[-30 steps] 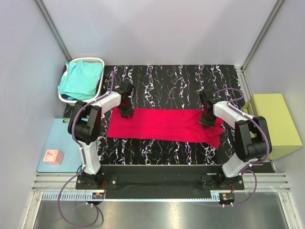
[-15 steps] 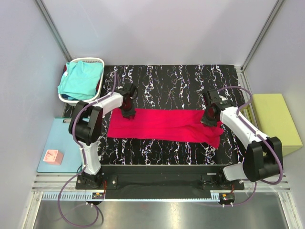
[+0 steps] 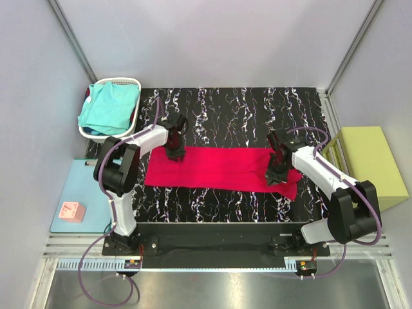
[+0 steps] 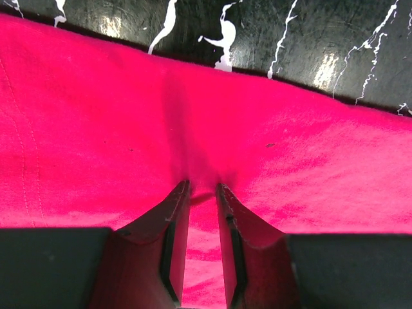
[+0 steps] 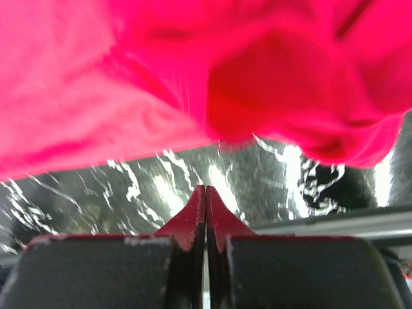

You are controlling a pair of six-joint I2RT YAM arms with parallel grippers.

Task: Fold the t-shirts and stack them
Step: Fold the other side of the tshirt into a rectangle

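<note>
Your crimson t-shirt (image 3: pixel 222 168) lies as a long band across the middle of the black marbled desk (image 3: pixel 232 106). Your left fingers (image 4: pixel 168 219), narrow, pinch a pucker near its upper-left edge. Your right fingers (image 5: pixel 193 222) are pressed together, empty, at its right end. The turquoise t-shirt (image 3: pixel 109 106) sits in a white basket (image 3: pixel 119 80), upper left.

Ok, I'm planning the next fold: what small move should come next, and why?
Probably open the right end effector and lower it onto the right end of the red t-shirt. Its jaws are shut on nothing, while the left end effector pinches a pucker of the cloth.
</note>
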